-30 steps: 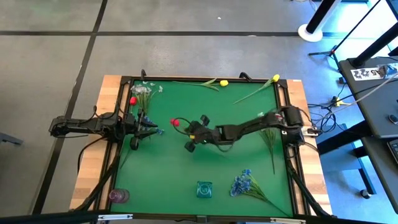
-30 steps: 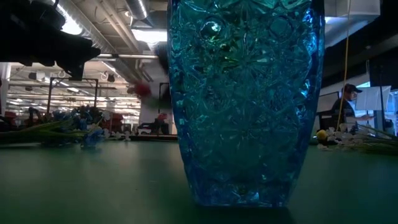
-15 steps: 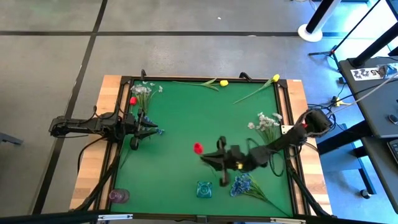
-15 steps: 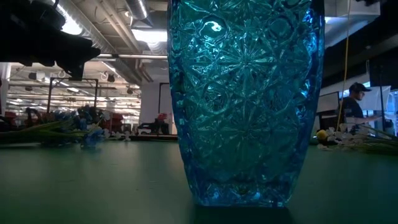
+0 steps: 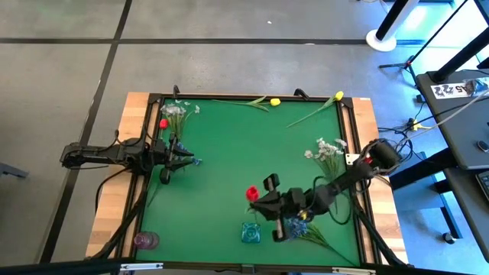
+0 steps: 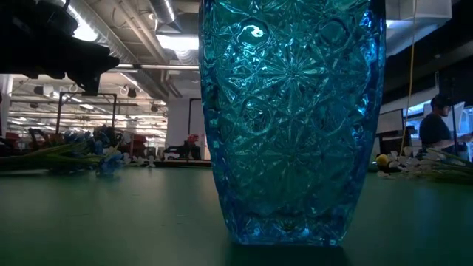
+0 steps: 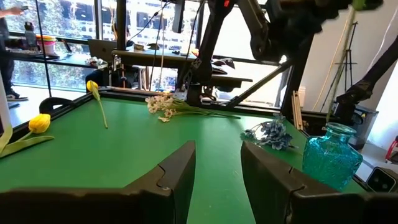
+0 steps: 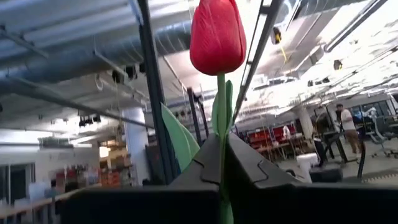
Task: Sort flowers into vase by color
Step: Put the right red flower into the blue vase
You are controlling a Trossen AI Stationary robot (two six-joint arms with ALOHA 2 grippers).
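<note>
The counter (image 5: pixel 229 164) is a green felt mat in a black frame on pale wood, standing on a grey floor in an open workshop. The right hand (image 5: pixel 260 205), pinched together on a red tulip (image 5: pixel 251 193) by its thin stalk, hovers just beside the cut-glass blue vase (image 5: pixel 251 232) near the front edge. The left hand (image 5: pixel 183 156) waits at the left edge, fingers apart and empty, while yellow tulips (image 5: pixel 276 101), white sprays (image 5: pixel 327 149) and a blue bunch (image 5: pixel 300 225) lie scattered on the mat.

This is a big robot lab or workshop. In the right wrist view, bare pipes (image 8: pixel 81 56) and lamps run across a high ceiling at the upper left. In the high view, a green table (image 5: pixel 229 137) stands on a grey floor (image 5: pixel 69 76), with cables (image 5: pixel 416 126) at the right. A person (image 6: pixel 436 131) stands at the far right of the low view.
</note>
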